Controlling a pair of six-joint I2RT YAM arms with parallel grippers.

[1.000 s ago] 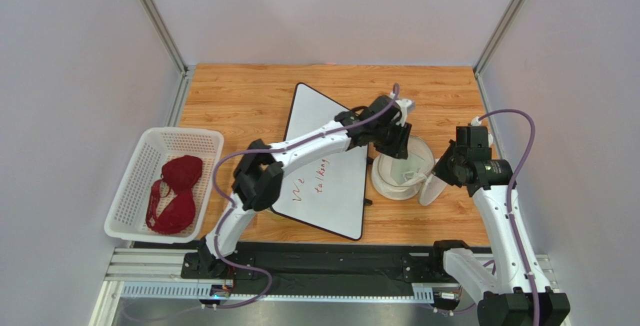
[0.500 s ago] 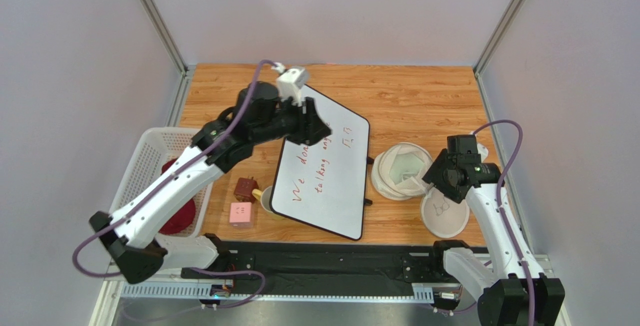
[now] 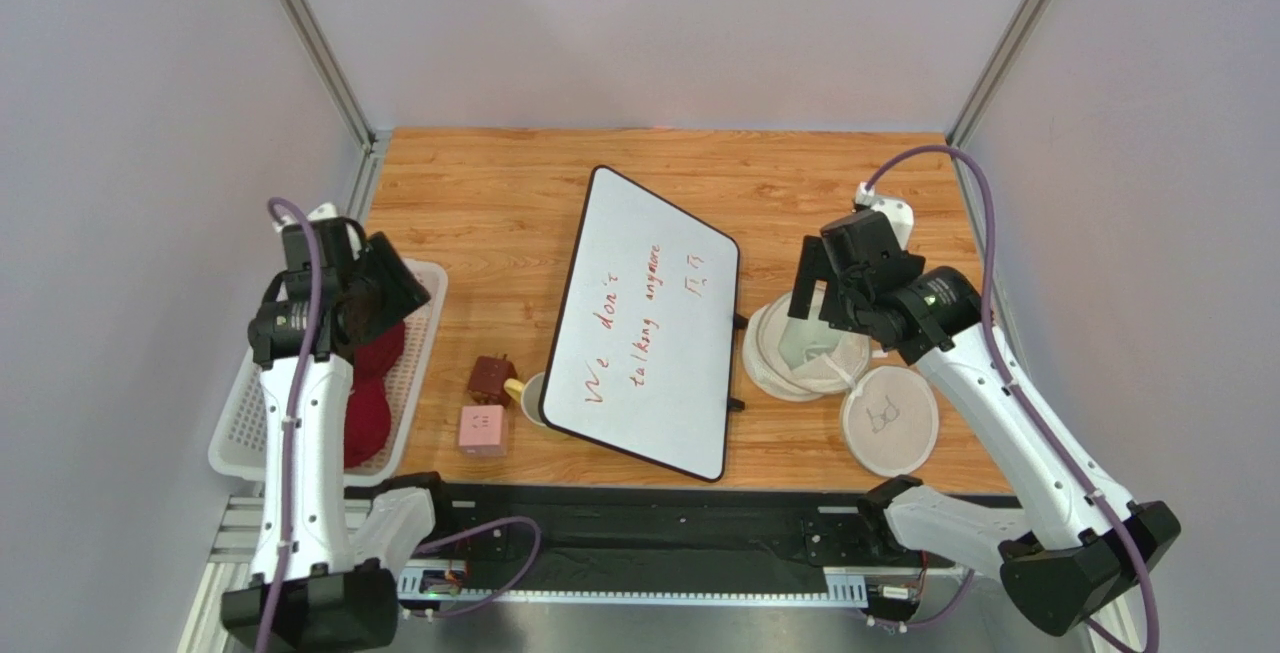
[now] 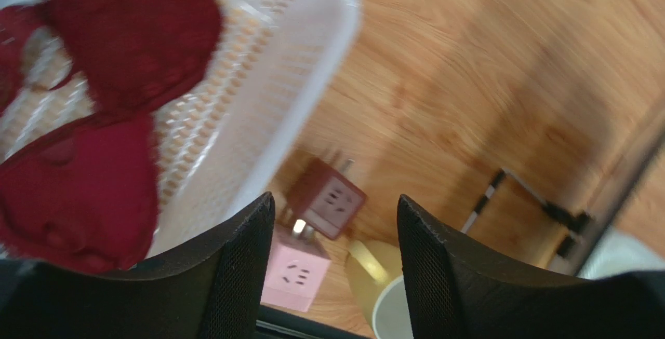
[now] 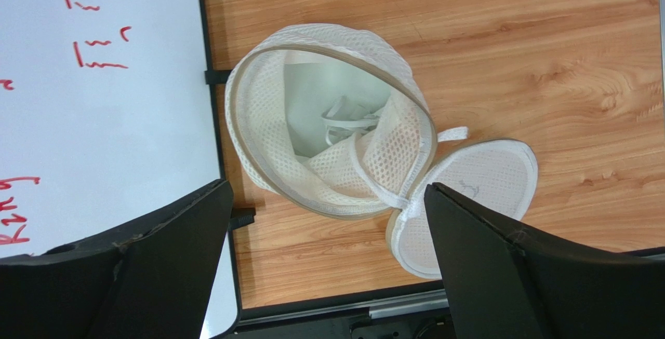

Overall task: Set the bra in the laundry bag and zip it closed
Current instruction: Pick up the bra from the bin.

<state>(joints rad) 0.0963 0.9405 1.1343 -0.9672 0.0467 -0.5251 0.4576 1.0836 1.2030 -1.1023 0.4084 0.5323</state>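
The bra (image 4: pixel 125 35) lies in the white basket (image 3: pixel 241 436) at the left edge of the table (image 3: pixel 496 188); its 2 dark red cups rest on the basket floor, and in the top view the left arm hides part of it. The laundry bag (image 5: pixel 328 136) sits on the right side of the table, well apart from the bra, with its mouth open and facing up. White mesh is crumpled inside it, and no red fabric is inside. The round lid (image 5: pixel 476 191) lies flat on the table, touching the bag at its near right and joined to it by the zip edge; a small dark icon is printed on it. The left gripper (image 4: pixel 332 222) hangs over the right rim of the basket, with its 2 fingers moderately apart and nothing between them. The right gripper (image 5: pixel 325 199) hangs above the bag, with its 2 fingers spread wide and nothing held; the bag shows in the gap between them. A whiteboard (image 3: pixel 646 323) with red handwriting lies between the basket and the bag, its right edge just beside the bag. Near its near left corner are a dark red plug cube (image 4: pixel 328 203), a pink plug cube (image 4: pixel 293 273) and a yellow cup (image 4: pixel 382 292); the cup sits against the edge of the whiteboard.
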